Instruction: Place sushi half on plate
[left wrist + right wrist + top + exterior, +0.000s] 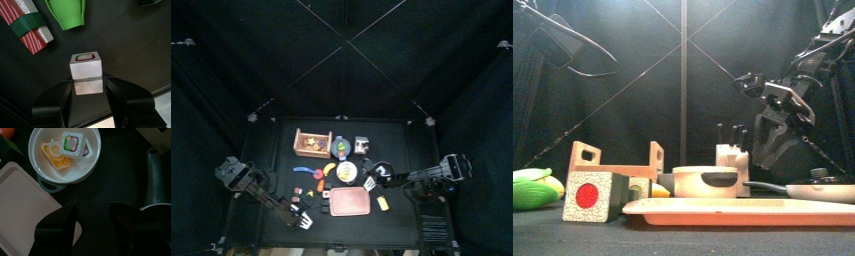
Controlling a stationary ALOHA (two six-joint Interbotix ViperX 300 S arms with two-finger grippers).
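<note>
The left claw (88,95) stands apart, straddling the sushi half (87,72) on the counter (133,45). The right claw (93,220) hangs apart above the plate's (27,213) edge.

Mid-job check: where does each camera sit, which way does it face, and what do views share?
Top: overhead, straight down; table, both arms.
Front: table edge, level; plate, right arm.
Left wrist: down on sushi half between the open left pincer.
Right wrist: down on white pot, open right pincer.
Shared: the plate, top, front, right wrist.
</note>
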